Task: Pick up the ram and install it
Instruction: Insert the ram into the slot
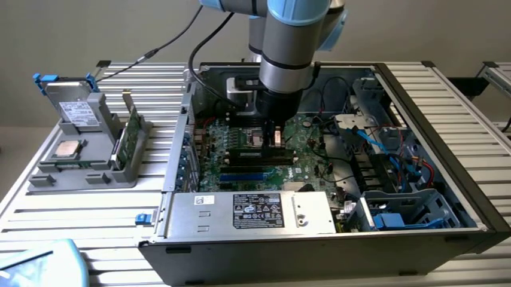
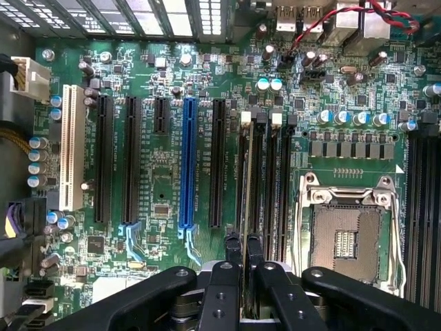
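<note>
The ram (image 2: pixel 246 179), seen edge-on, is pinched in the narrowly closed gripper (image 2: pixel 242 243) over the black memory slots (image 2: pixel 282 179); best held upright, parallel to one slot, pressed evenly.

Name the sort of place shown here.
Probably a robotics lab bench for computer assembly: a robot arm reaches into an open computer case, its motherboard exposed, beside a grey parts fixture on a slatted metal table.
</note>
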You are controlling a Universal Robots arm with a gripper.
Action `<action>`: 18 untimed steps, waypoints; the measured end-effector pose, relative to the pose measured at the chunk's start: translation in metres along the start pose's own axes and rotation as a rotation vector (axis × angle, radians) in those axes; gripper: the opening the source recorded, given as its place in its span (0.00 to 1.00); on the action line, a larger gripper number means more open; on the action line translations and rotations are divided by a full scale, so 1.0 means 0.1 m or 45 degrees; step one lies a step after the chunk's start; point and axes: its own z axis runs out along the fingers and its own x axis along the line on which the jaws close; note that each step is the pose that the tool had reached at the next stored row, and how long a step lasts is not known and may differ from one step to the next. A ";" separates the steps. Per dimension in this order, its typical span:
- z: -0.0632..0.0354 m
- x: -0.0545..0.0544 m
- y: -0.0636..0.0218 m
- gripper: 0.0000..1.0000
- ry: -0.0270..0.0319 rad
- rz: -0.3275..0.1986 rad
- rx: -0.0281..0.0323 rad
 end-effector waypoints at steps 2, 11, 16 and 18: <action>0.013 -0.01 -0.001 0.14 0.0006 0.000 0.0001; 0.045 -0.03 -0.004 0.14 0.0028 -0.002 0.0001; 0.054 -0.03 -0.005 0.14 0.0047 -0.002 0.0000; 0.058 -0.03 -0.006 0.14 0.0054 -0.002 0.0001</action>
